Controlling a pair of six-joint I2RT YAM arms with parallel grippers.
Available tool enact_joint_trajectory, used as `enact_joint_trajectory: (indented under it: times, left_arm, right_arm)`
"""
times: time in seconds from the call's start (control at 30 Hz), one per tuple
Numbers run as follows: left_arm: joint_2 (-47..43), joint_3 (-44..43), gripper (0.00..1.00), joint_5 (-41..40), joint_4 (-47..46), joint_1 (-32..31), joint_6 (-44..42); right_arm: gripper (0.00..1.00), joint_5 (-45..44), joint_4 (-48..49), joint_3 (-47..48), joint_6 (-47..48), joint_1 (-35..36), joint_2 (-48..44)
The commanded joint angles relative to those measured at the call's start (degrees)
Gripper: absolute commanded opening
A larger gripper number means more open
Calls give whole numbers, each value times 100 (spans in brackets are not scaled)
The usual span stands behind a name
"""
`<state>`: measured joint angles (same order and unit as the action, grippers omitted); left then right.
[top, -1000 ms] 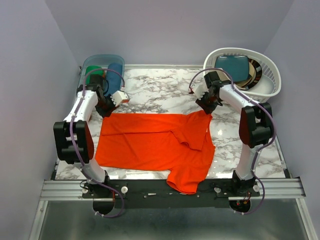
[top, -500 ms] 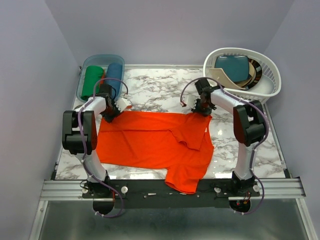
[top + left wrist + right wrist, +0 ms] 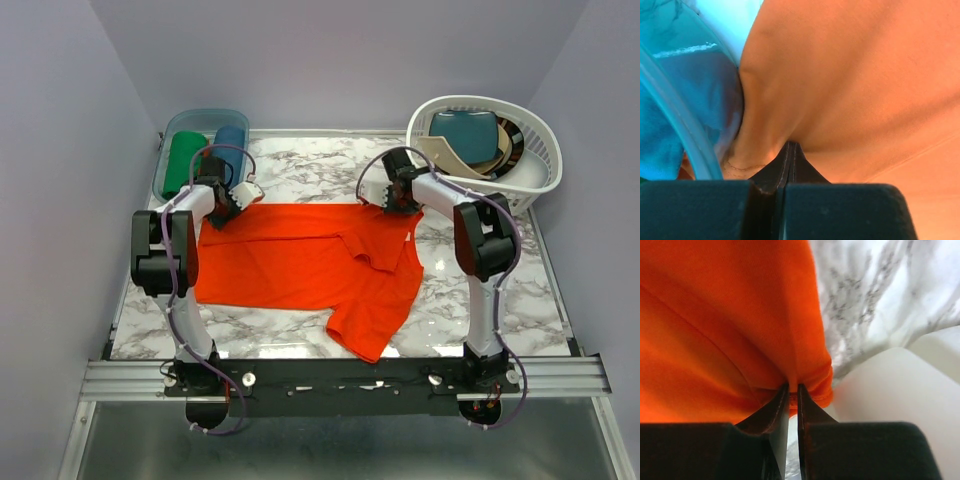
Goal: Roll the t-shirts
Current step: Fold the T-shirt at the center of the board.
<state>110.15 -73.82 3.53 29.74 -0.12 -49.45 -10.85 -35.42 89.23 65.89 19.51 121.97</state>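
The orange-red t-shirt (image 3: 310,262) lies spread on the marble table, its near right part bunched toward the front edge. My left gripper (image 3: 222,205) is shut on the shirt's far left corner, next to the blue bin; in the left wrist view (image 3: 790,150) the cloth (image 3: 850,85) is pinched between the jaws. My right gripper (image 3: 397,200) is shut on the shirt's far right corner; the right wrist view (image 3: 793,390) shows the hem (image 3: 740,330) clamped between the jaws. A rolled green shirt (image 3: 182,162) and a rolled blue shirt (image 3: 231,146) sit in the bin.
A translucent blue bin (image 3: 170,135) stands at the far left corner, close to my left gripper; its rim shows in the left wrist view (image 3: 685,130). A white laundry basket (image 3: 535,150) with folded items stands at the far right. Bare marble (image 3: 310,175) lies beyond the shirt.
Both grippers have moved away from me toward the back of the table, pulling the shirt's far edge with them. The shirt has slid back from the front edge.
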Motion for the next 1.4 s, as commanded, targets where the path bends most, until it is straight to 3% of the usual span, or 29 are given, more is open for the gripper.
enact_joint_trajectory:
  times: [0.0, 0.17, 0.37, 0.47, 0.5, 0.6, 0.63, 0.73, 0.83, 0.93, 1.03, 1.23, 1.37]
  left_arm:
    - [-254, -27, 4, 261, 242, 30, 102]
    - [-1222, -88, 29, 894, 532, -338, 689]
    - [-2277, 200, 43, 1852, 508, -1024, 1665]
    - [-2691, 964, 47, 2493, -614, -1262, 3173]
    - [-2752, 1149, 47, 2616, -1358, -1271, 4492]
    - [-2587, 1642, 47, 3126, -2590, -1289, 6415]
    - [-2525, 1739, 47, 3188, -2918, -1402, 7509]
    - [-2270, 2038, 48, 3032, -4018, -1849, 8895]
    - [-1840, 2030, 49, 2820, -4563, -2210, 9478]
    - [-1515, 1802, 50, 2259, -4258, -2799, 8956]
    - [-1277, 1591, 53, 1890, -3994, -3335, 7410]
    - [-1206, 1819, 52, 1879, -3976, -3547, 4662]
    - [-1232, 1994, 50, 1906, -3984, -3644, 3839]
  right_arm:
    - [21, -295, -95, 463, 57, -17, 143]
    - [36, -181, -395, 438, -357, 167, -515]
    - [44, 399, -765, 139, -1165, 580, -1421]
    - [45, 917, -1001, 24, -1815, 633, -1545]
    - [45, 979, -1063, -45, -2130, 616, -1528]
    - [44, 1348, -1230, -99, -2413, 546, -1440]
    - [43, 1427, -1257, -73, -2579, 528, -1396]
    - [42, 1542, -1301, 24, -2800, 467, -1211]
    - [41, 1472, -1239, 15, -2766, 414, -1115]
    - [41, 1445, -1213, 76, -2800, 203, -983]
    - [41, 1743, -1397, 498, -3054, -201, -772]
    - [42, 2350, -1626, 894, -3064, -580, -579]
    - [42, 2482, -1784, 1166, -3082, -580, -281]
